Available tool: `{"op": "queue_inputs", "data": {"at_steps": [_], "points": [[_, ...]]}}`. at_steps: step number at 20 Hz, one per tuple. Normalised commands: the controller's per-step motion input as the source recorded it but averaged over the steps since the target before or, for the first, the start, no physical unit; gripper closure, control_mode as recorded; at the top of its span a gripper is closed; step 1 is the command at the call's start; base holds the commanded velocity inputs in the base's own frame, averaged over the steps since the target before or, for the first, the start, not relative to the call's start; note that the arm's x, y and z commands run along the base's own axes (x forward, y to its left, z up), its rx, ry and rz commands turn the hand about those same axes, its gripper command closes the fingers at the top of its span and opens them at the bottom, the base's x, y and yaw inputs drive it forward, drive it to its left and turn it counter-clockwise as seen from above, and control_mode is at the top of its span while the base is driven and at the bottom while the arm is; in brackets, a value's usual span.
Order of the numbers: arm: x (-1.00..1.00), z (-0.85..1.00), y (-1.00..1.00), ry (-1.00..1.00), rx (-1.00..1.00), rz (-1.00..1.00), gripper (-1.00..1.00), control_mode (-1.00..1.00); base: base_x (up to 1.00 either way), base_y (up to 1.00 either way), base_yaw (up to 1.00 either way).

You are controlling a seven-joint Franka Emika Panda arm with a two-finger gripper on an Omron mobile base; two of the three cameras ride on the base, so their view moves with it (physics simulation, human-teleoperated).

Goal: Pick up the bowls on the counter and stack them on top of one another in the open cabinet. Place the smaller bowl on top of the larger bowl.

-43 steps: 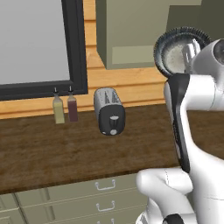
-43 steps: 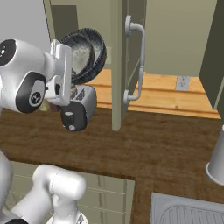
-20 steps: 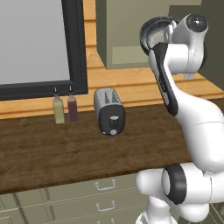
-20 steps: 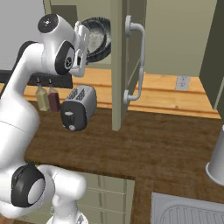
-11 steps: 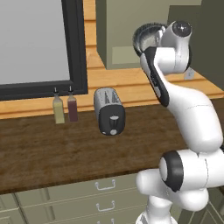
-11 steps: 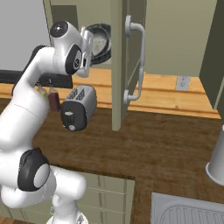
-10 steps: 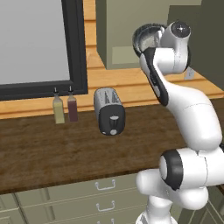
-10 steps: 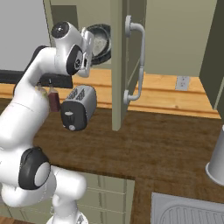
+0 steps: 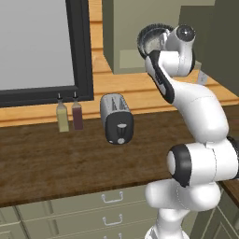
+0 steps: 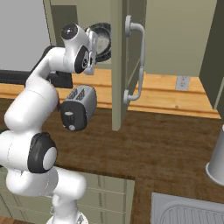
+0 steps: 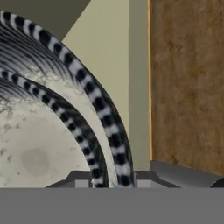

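The end effector (image 10: 97,43) grips a rigid, breakable-looking bowl (image 10: 103,41) by its rim, held edge-on near the open cabinet (image 9: 126,37), so it could slip

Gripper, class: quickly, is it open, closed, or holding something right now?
Gripper: closed on the rim of a bowl, held tilted on edge up at the open cabinet; a second patterned rim sits nested inside it.

No legible text anywhere
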Motion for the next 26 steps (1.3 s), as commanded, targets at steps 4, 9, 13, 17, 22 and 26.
{"op": "queue_inputs", "data": {"at_steps": [4,9,13,17,22,26], "points": [[0.57,0.0,0.0,0.0,0.0,0.01,1.0,-1.0,0.0,0.0,0.0],[0.52,0.0,0.0,0.0,0.0,0.0,-1.0,-1.0,0.0,0.0,0.0],[0.24,0.0,0.0,-0.06,0.0,0.0,-1.0,-1.0,0.0,0.0,0.0],[0.0,0.01,0.0,-0.23,0.0,0.0,-1.0,-1.0,0.0,0.0,0.0],[-0.12,0.23,0.04,-0.29,0.0,0.0,-1.0,-1.0,0.0,0.0,0.0],[-0.47,0.22,0.06,-0.26,0.0,0.0,-1.0,-1.0,0.0,0.0,0.0]]}}
